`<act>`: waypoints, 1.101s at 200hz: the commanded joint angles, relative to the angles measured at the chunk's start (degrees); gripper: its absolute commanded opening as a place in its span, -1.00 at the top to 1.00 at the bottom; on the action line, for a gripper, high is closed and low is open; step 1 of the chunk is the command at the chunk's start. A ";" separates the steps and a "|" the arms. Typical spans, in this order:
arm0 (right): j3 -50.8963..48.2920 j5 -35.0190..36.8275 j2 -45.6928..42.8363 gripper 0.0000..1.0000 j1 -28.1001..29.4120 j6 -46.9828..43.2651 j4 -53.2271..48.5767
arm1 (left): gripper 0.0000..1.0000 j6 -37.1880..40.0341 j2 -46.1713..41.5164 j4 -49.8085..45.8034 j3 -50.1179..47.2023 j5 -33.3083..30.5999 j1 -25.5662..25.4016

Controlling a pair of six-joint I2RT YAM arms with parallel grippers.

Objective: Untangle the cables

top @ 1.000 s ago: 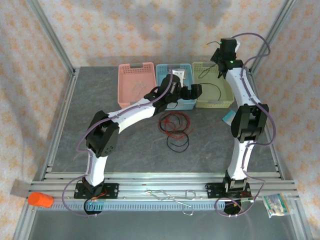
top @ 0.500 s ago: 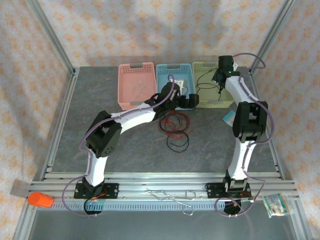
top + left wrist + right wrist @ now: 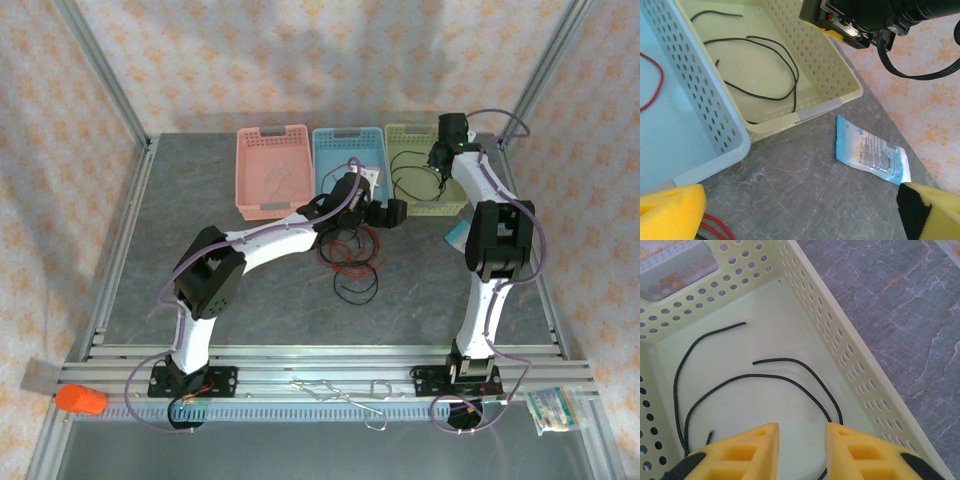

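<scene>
A tangle of red cables (image 3: 345, 250) lies on the grey table at the middle, with a black cable loop (image 3: 357, 286) just in front of it. My left gripper (image 3: 386, 212) hovers over the tangle's far right side, open wide; its yellow fingertips (image 3: 670, 212) frame bare table. Another black cable (image 3: 760, 375) lies loose on the floor of the yellow-green basket (image 3: 840, 340). My right gripper (image 3: 801, 432) hangs over that basket (image 3: 430, 208), open, with nothing between its fingers. A piece of red cable (image 3: 657, 85) lies in the blue basket (image 3: 700, 105).
Three baskets stand in a row at the back: pink (image 3: 272, 135), blue (image 3: 345, 135), yellow-green. A blue packet (image 3: 455, 235) lies on the table in front of the yellow-green basket, by the right arm. An orange object (image 3: 80, 400) sits at the near-left rail.
My right gripper came down over the yellow-green basket and opened, leaving the black cable on the basket floor. My left arm shifted toward the near right, above the red tangle.
</scene>
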 commanded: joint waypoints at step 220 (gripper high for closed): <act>-58.97 -0.42 -53.54 0.34 29.39 17.21 8.01 | -0.98 -6.42 -37.60 6.09 -46.38 -14.73 -6.20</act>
